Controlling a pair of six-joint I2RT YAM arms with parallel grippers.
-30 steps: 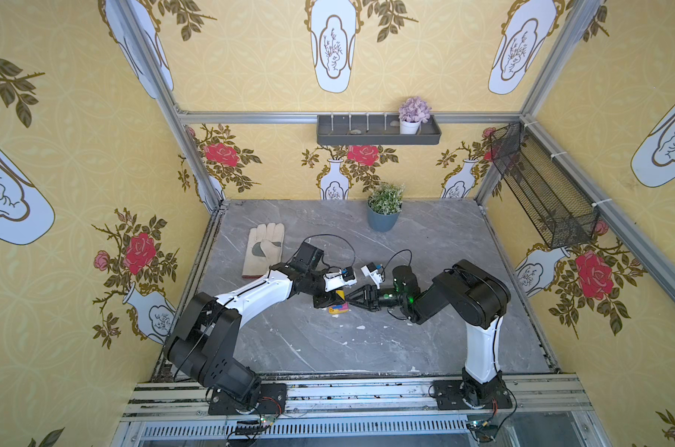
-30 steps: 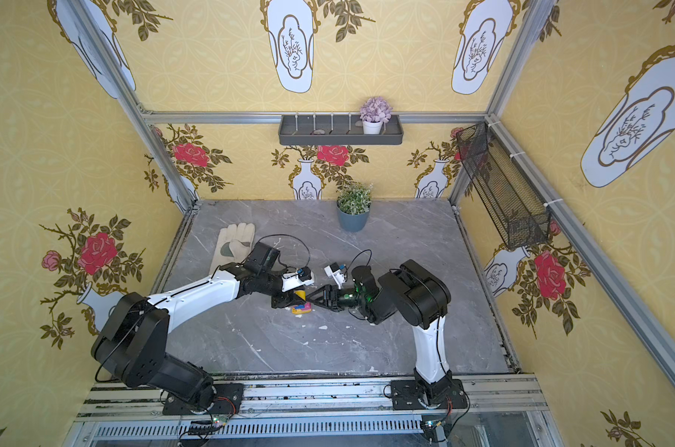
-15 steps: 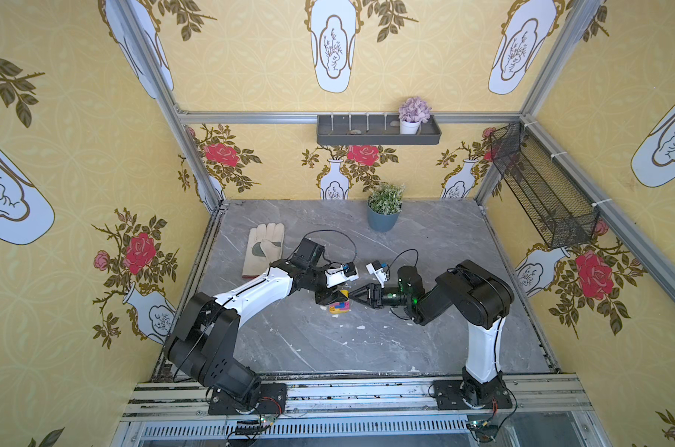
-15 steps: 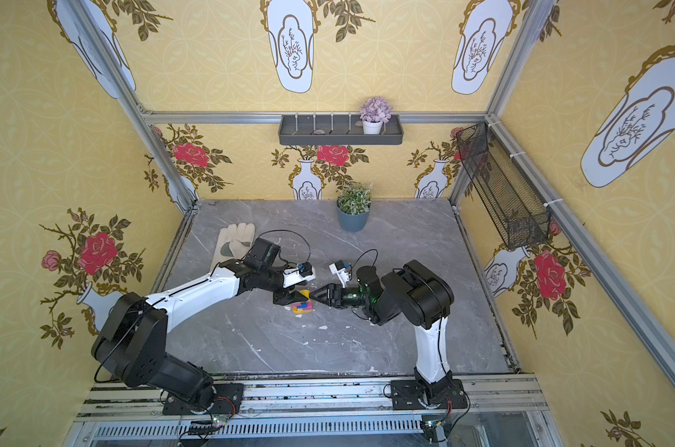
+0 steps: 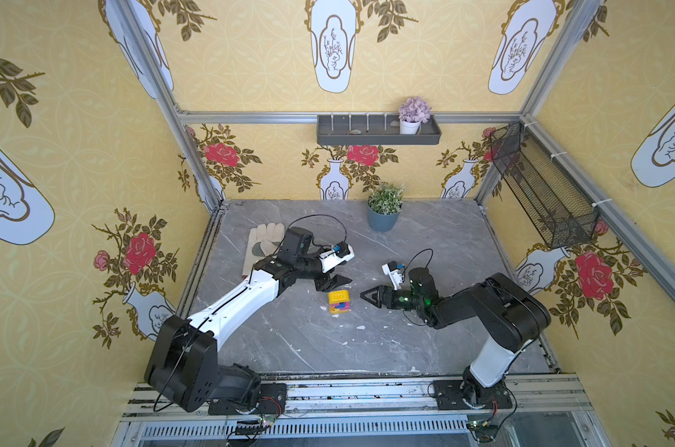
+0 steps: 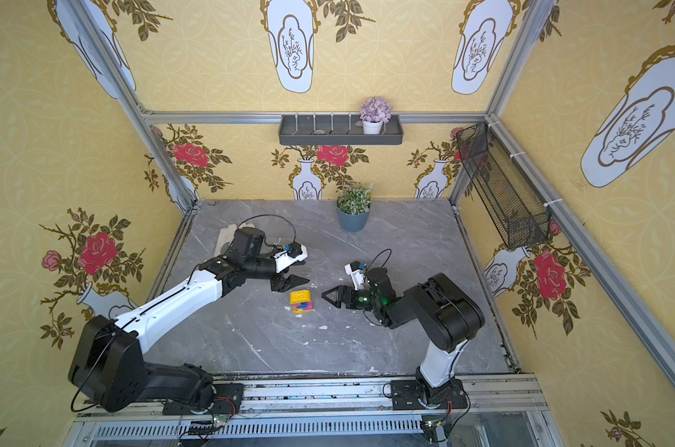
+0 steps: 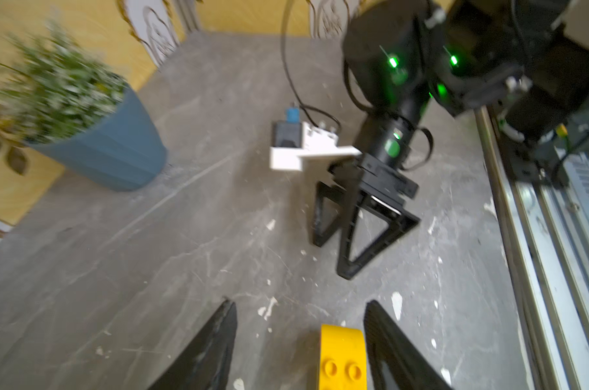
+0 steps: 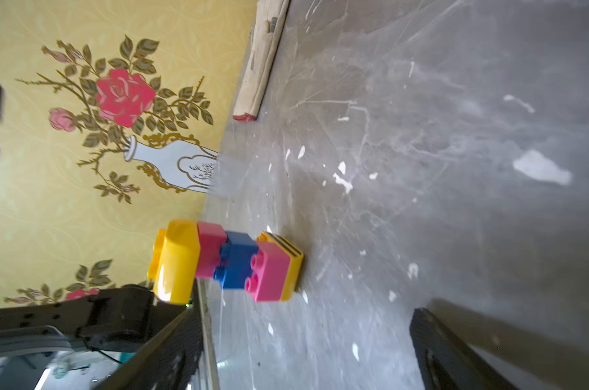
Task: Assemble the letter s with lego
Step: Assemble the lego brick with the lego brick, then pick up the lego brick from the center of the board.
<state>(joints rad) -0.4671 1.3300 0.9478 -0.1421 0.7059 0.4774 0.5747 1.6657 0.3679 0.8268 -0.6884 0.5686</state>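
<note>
Meanwhile, the letter s (image 5: 339,302) stood upright on the counter (image 5: 425,240), left tool (image 5: 338,283) and right tool (image 5: 367,300) both released nearby.

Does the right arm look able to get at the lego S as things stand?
Probably yes: the right gripper is open, facing the letter s, only bare table between them. The left gripper, also open, is close at its other side.

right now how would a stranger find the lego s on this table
Start at the grey table and find the gap between the left gripper and right gripper. The letter s stands there, the only yellow, pink and blue stack.
</note>
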